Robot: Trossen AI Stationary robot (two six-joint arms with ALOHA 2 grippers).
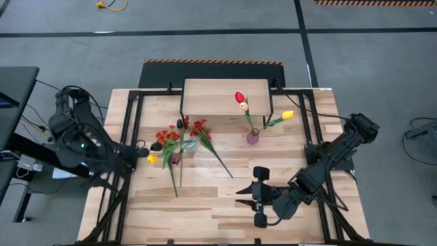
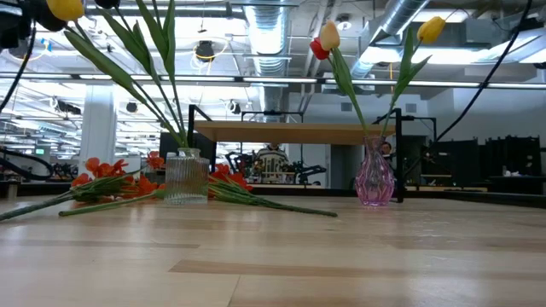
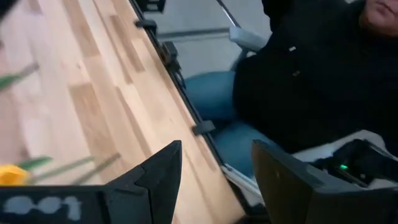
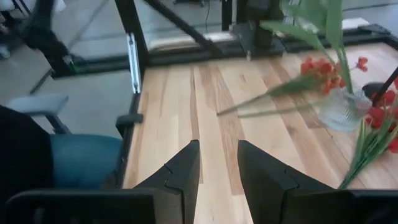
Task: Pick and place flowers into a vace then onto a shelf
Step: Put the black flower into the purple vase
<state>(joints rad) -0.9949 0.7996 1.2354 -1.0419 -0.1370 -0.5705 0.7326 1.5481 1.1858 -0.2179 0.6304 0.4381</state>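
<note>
Two end effectors bracket the scene. The left end effector [image 1: 142, 153] reaches in from the worktop's [image 1: 225, 205] left edge, its fingers [image 3: 158, 177] parted with nothing between them, close by a yellow tulip [image 1: 151, 158]. The right end effector [image 1: 246, 196] hovers well above the near right part of the worktop, fingers [image 4: 183, 171] a narrow gap apart and holding nothing, pointing toward the left side.

A clear ribbed glass vase [image 2: 186, 177] stands left of centre and holds leafy green stems, one topped by the yellow tulip. Around its foot lie loose flowers [image 1: 179, 137]: red-orange blossom sprays and long green stems flat on the wood. A pink glass vase [image 2: 374, 177] stands just in front of the shelf [image 1: 225, 96], holding a red tulip, a cream tulip [image 2: 324, 41] and a second yellow tulip [image 2: 431, 29]. In the left wrist view a seated person in dark top and jeans [image 3: 311, 81] shows beside the worktop.
</note>
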